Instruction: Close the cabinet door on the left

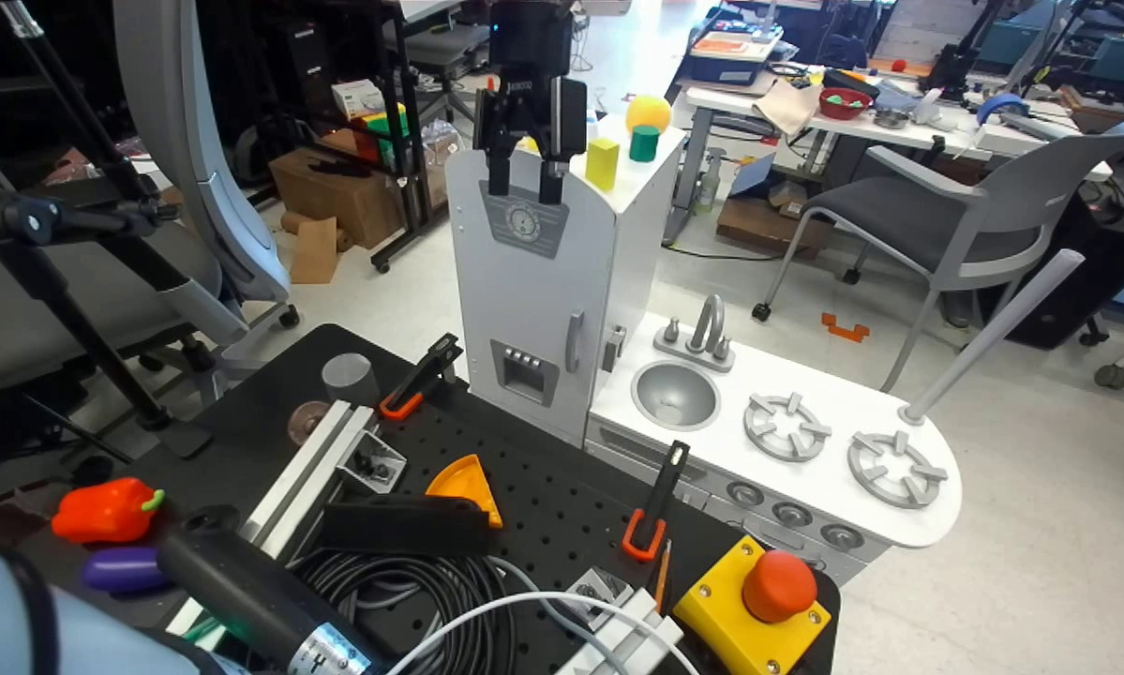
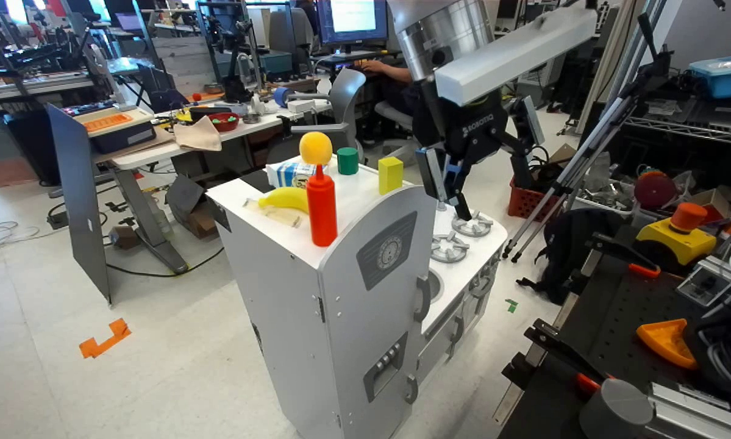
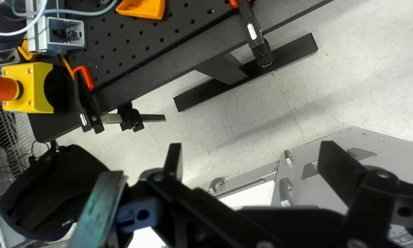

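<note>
The cabinet (image 1: 644, 234), a tall white-and-grey toy tower, shows in both exterior views (image 2: 286, 311). Its grey door (image 1: 524, 291) has a dial panel, a dispenser panel and dark handles; the door also shows in an exterior view (image 2: 365, 317) and at lower right in the wrist view (image 3: 306, 193). The door looks flush with the cabinet front; I see no gap. My gripper (image 1: 524, 187) is open and empty. It overlaps the door's top in that view, and appears right of the tower, above counter height, in an exterior view (image 2: 493, 192). Its fingers are wide apart in the wrist view (image 3: 253, 148).
A low white counter (image 1: 608, 408) with sink and burners adjoins the tower. A red bottle (image 2: 322, 210), banana (image 2: 286, 199), yellow ball (image 2: 316, 148), green cylinder (image 2: 347, 161) and yellow block (image 2: 390, 175) stand on top. A black perforated table (image 1: 543, 478) with clamps faces the door.
</note>
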